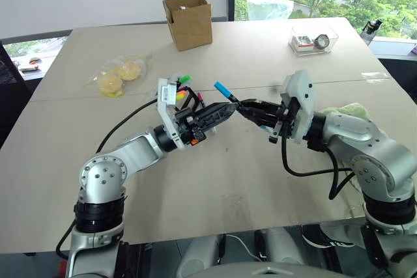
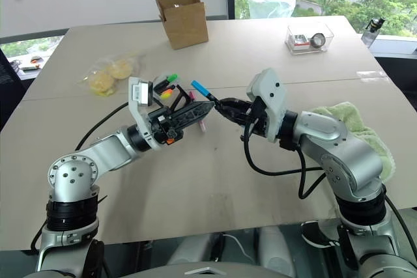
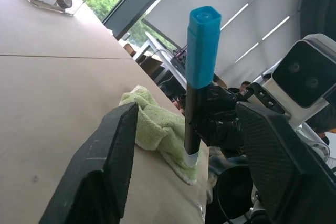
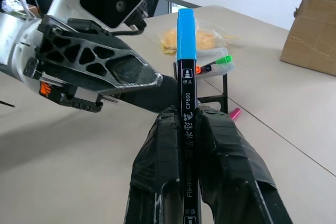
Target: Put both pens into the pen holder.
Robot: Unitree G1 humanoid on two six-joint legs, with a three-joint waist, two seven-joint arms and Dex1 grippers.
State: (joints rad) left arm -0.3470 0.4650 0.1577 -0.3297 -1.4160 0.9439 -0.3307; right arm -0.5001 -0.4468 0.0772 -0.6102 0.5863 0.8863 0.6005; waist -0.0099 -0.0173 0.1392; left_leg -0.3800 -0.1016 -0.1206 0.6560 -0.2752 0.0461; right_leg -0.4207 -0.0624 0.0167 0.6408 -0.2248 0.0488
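clamping blue-capped pen (image 4: 187, 93), right pincer (image 4: 195, 129)

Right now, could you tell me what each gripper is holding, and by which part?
Right gripper clamps the blue-capped pen by its dark barrel; left gripper is open, holding nothing.

1. The dark barrel of the blue-capped pen (image 4: 187, 109), seen in the right wrist view, carries white print that reads "CP600", running lengthwise just above the point where the black fingers (image 4: 157, 161) of the right gripper (image 4: 188, 129) clamp it.
2. Lower on the same barrel, between the fingers, white letters read roughly "AIHAO"; the first letters are partly hard to make out.
3. Just below the blue cap, a small white square symbol and tiny characters stand on the barrel; they are too small to read.
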